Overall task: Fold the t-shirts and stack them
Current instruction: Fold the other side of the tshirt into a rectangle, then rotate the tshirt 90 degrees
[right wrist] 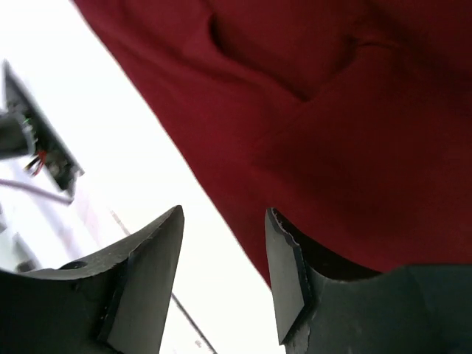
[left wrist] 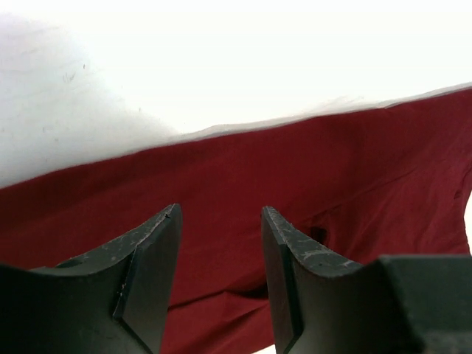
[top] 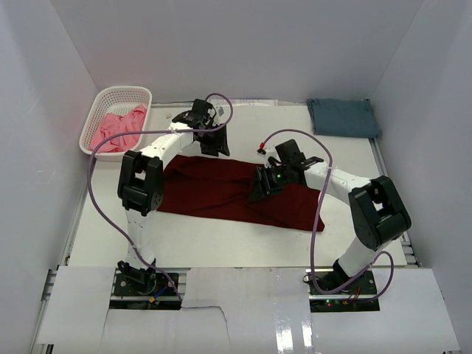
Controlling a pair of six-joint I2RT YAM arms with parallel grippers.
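Blue shirt (top: 343, 116) looks folded; I've maroon shirt (top: 221, 193) spread out (folding unfinished, I'd say), pink shirt (top: 118, 131) in basket (top: 122, 90). Left gripper (left wrist: 219, 221), right gripper (right wrist: 223, 221) both gape, empty.

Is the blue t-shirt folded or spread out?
Folded: the blue t-shirt lies as a compact rectangle at the far right corner, no sleeves showing.

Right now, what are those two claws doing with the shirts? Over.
Left claw open, right claw open, both empty over the maroon shirt. It lies spread out. Blue shirt folded far right; pink shirt in basket. Nothing blocking.
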